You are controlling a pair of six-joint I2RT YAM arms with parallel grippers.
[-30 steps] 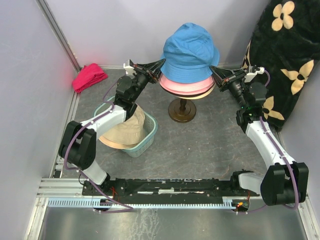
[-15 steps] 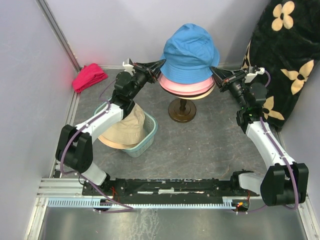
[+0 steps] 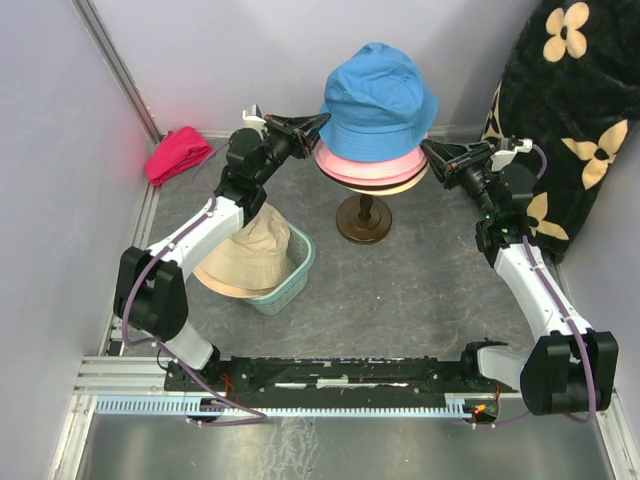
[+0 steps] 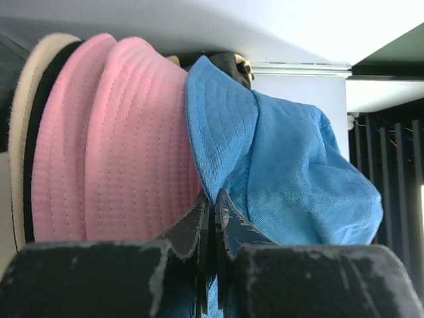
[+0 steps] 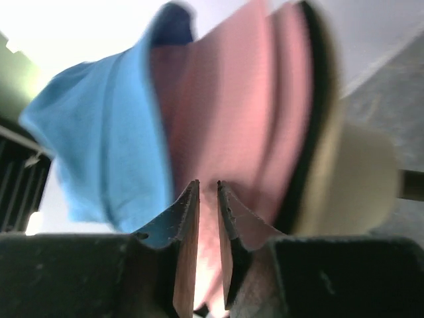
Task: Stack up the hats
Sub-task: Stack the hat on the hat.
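A blue hat (image 3: 378, 100) tops a stack of hats on a stand, above a pink hat (image 3: 365, 168) and a black and a cream brim below it. My left gripper (image 3: 322, 122) is shut on the blue hat's (image 4: 285, 165) left brim, right beside the pink hat (image 4: 112, 146). My right gripper (image 3: 425, 147) is at the stack's right edge. Its jaws (image 5: 209, 184) stand a little open, with nothing between them and the pink hat (image 5: 232, 99) just beyond. A beige hat (image 3: 250, 255) lies in a teal basket (image 3: 293, 283) at the left.
The stack's dark round stand (image 3: 363, 222) sits mid-table. A magenta-red cloth bundle (image 3: 178, 155) lies in the back left corner. A black flowered fabric (image 3: 570, 120) hangs at the right wall. Grey walls close in the back and left.
My right gripper has opened and let go of the hat stack's edge. My left gripper has moved slightly sideways with the blue brim, and the blue hat sits about as high as before.
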